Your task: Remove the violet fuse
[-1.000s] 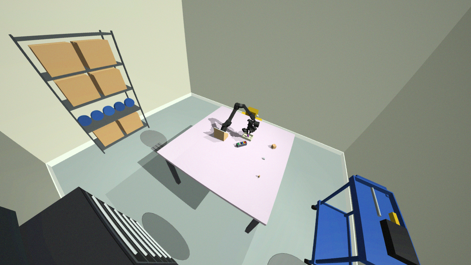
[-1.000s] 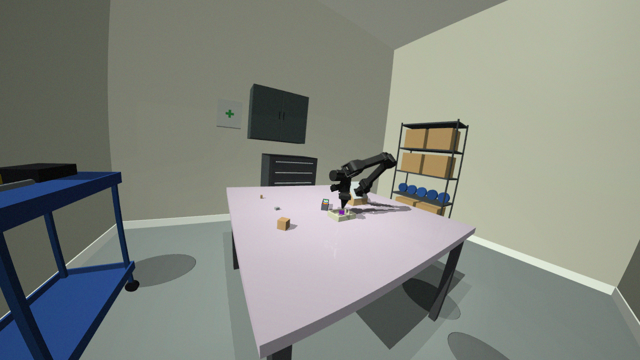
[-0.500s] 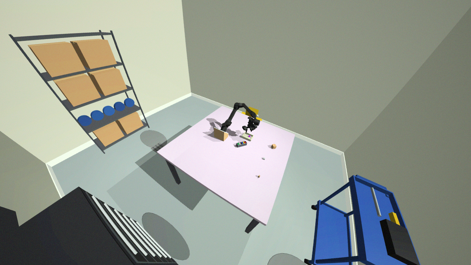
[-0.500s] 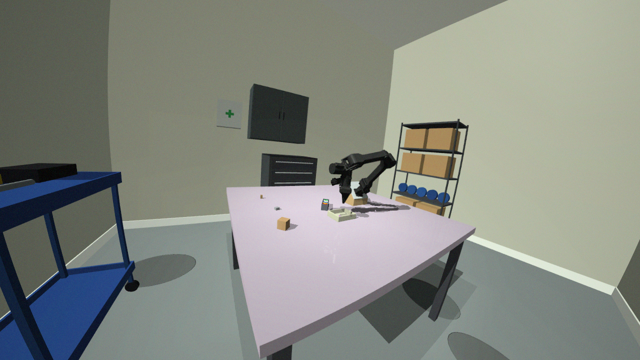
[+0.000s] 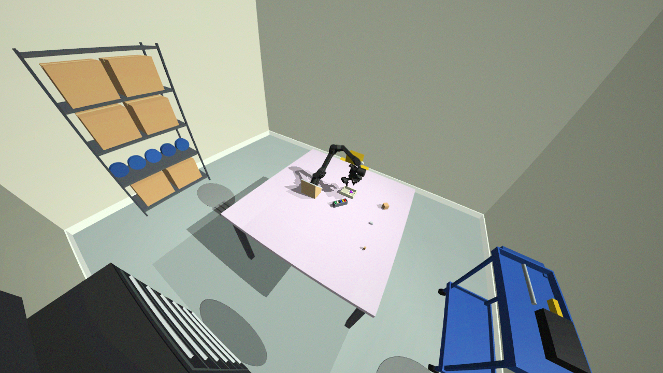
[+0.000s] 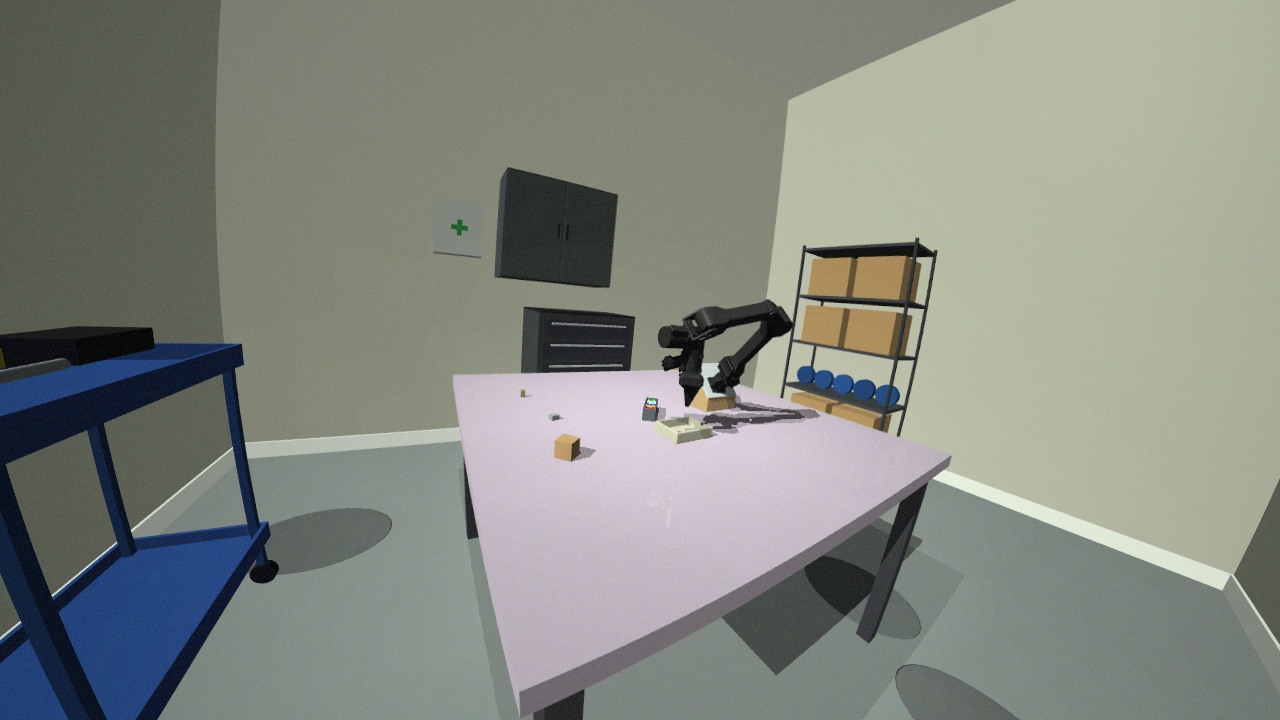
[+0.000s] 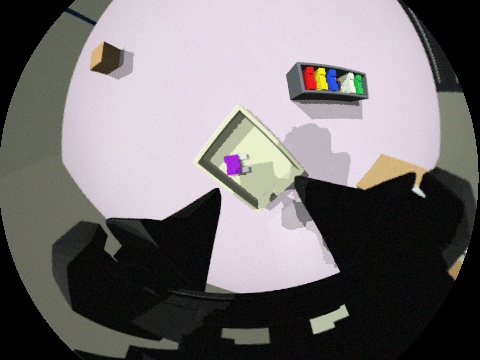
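Observation:
The violet fuse (image 5: 350,191) (image 7: 233,164) lies on its side on the floor of the cream tray (image 6: 682,436) (image 7: 257,140), near one wall, with its metal prongs pointing to the right in the wrist view. My gripper (image 6: 688,401) (image 7: 257,187) is open above the tray, its fingertips wide apart with nothing between them. The grey fuse block (image 5: 340,204) (image 6: 649,412) (image 7: 327,95) stands apart from the tray. It holds a red fuse (image 7: 309,78), a yellow fuse (image 7: 321,79), a blue fuse (image 7: 332,80), a white fuse (image 7: 348,83) and a green fuse (image 7: 358,84).
A wooden cube (image 5: 385,205) (image 6: 566,446) (image 7: 104,57) stands on the table beyond the tray. A small grey piece (image 5: 371,223) (image 6: 554,416) and a small brown piece (image 5: 363,248) (image 6: 522,393) lie farther off. A tan wedge-shaped box (image 5: 310,189) (image 7: 390,170) stands by the arm's base.

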Controlling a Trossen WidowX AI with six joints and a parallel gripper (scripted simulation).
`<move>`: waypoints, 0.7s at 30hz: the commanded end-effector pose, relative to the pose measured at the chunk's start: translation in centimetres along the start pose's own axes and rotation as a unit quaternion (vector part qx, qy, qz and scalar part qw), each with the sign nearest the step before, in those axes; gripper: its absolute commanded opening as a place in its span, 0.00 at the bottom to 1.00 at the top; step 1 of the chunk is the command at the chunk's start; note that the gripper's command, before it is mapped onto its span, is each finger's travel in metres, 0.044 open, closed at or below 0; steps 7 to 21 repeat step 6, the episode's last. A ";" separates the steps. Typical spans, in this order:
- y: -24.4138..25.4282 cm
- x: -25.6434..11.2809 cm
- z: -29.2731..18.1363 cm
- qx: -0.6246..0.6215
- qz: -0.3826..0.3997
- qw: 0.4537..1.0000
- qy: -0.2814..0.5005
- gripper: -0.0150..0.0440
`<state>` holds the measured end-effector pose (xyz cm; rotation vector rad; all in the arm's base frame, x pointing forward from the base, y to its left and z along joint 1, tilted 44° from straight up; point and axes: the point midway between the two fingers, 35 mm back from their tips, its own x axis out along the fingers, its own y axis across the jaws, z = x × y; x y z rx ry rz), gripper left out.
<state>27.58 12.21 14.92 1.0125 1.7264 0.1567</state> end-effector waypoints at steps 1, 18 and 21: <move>0.0 0.0 0.0 0.000 0.000 1.000 0.000 0.81; 0.0 0.0 0.0 0.000 0.000 1.000 0.000 0.81; 0.0 0.0 0.0 0.000 0.000 1.000 0.000 0.81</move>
